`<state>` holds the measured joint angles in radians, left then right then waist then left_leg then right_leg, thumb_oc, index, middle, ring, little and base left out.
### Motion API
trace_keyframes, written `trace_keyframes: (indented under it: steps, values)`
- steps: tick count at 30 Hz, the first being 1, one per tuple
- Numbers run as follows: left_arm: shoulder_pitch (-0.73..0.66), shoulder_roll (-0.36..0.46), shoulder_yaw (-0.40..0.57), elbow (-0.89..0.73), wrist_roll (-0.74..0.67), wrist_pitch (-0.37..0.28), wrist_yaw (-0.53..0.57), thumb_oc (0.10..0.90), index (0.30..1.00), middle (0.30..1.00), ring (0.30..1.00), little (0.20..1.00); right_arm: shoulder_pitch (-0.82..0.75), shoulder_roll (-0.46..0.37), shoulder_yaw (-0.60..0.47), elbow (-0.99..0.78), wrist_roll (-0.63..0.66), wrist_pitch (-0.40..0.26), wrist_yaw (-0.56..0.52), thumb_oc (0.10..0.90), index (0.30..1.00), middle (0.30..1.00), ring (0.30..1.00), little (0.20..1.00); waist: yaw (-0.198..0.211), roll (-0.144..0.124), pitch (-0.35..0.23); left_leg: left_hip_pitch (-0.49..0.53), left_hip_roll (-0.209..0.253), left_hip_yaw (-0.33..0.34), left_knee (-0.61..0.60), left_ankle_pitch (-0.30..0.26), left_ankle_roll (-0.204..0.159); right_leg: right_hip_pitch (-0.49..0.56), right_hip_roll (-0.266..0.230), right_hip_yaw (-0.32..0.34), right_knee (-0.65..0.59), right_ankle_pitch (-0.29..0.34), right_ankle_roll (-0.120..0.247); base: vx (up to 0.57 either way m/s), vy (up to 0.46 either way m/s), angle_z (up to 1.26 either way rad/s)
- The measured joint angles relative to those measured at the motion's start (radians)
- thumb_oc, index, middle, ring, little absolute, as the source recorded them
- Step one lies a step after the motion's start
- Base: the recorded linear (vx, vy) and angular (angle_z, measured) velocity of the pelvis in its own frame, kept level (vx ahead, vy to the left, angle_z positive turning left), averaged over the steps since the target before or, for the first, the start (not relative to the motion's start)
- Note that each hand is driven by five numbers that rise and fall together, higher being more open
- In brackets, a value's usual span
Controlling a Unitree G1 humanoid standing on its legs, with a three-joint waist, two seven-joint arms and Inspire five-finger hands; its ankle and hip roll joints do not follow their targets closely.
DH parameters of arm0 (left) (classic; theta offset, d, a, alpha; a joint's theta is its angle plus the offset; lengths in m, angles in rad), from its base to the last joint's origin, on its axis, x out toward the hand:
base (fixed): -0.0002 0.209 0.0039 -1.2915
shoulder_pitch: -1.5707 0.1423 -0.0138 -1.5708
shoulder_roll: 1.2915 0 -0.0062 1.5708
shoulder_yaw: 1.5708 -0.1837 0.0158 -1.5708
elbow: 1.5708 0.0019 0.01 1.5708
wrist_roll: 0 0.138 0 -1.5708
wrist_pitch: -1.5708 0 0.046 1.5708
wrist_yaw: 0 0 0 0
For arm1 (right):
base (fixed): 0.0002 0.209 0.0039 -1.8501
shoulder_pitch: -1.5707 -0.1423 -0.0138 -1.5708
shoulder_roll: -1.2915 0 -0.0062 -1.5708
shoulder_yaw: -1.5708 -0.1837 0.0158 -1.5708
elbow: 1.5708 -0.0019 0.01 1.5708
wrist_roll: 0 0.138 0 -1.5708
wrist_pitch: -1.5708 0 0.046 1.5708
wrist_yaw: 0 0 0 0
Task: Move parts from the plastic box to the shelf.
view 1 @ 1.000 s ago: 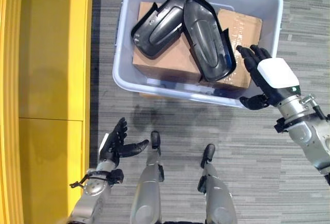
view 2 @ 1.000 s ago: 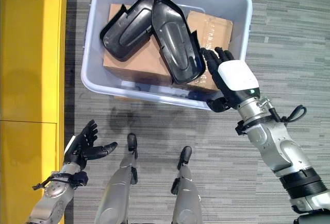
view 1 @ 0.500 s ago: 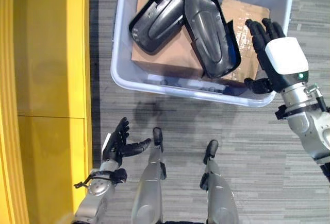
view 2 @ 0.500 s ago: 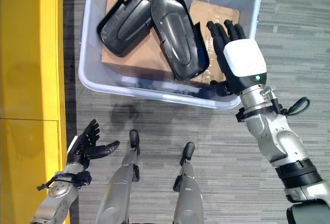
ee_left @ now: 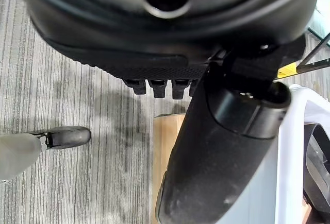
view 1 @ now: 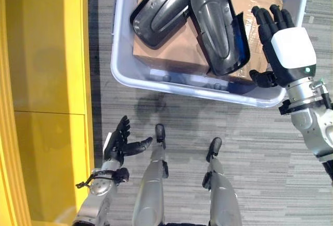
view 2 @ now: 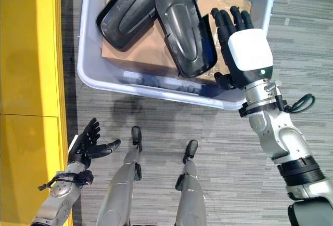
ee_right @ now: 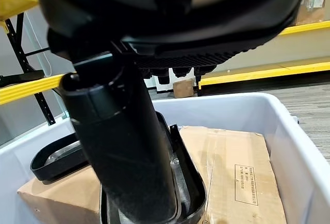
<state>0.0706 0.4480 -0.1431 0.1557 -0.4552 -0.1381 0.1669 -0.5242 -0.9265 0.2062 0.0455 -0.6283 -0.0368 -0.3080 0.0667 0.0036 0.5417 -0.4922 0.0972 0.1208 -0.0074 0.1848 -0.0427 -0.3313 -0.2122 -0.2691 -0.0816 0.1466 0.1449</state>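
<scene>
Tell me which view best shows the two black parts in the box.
Right eye view: both black parts lie whole on the cardboard inside the box, with the open right hand beside them. The left eye view crops their tops. The right wrist view shows slices behind the thumb; the left wrist view shows an edge.

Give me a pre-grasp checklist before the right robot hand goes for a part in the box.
1. Right robot hand open, fingers straight: ok.
2. Right robot hand over the plastic box, beside the nearer black part: ok.
3. Nearer black part on top, overlapping the second black part: ok, take it first.
4. Parts rest on cardboard boxes inside the plastic box: ok.
5. Left robot hand open, well above the floor, holding nothing: ok.
6. Space on the yellow shelf: cannot tell.
</scene>
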Motion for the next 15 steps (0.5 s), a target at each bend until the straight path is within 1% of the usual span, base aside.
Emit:
trace_keyframes:
  steps: [6, 12, 15]
  values:
    - [-0.010, 0.000, -0.001, 0.000, 0.000, -0.002, 0.004, 0.900, 1.000, 1.000, 1.000, 1.000, -0.033, 0.040, 0.026, 0.002, 0.000, 0.014, -0.006, 0.900, 1.000, 1.000, 1.000, 1.000, 0.005, 0.000, 0.000, -0.027, -0.001, 0.003, 0.000, 0.001, 0.002, -0.035, -0.003, 0.005, 0.012, -0.002, 0.002, 0.00, 0.000, 0.00]
    - [-0.013, 0.000, -0.001, -0.001, 0.000, -0.004, 0.013, 0.900, 1.000, 1.000, 1.000, 1.000, -0.036, 0.057, 0.036, 0.009, 0.000, 0.021, -0.013, 0.900, 1.000, 1.000, 1.000, 1.000, 0.012, 0.000, 0.000, -0.039, -0.007, 0.001, 0.001, 0.003, 0.004, -0.048, -0.009, 0.004, 0.018, -0.005, 0.005, 0.00, 0.003, 0.01]
    - [-0.013, 0.000, 0.000, -0.001, 0.000, -0.017, 0.025, 0.900, 1.000, 1.000, 1.000, 1.000, -0.052, 0.058, 0.038, 0.010, 0.001, 0.022, -0.025, 0.900, 1.000, 1.000, 1.000, 1.000, 0.014, 0.001, 0.000, -0.061, -0.009, 0.001, 0.001, 0.006, 0.008, -0.073, -0.012, 0.005, 0.028, -0.005, 0.005, 0.00, 0.000, 0.00]
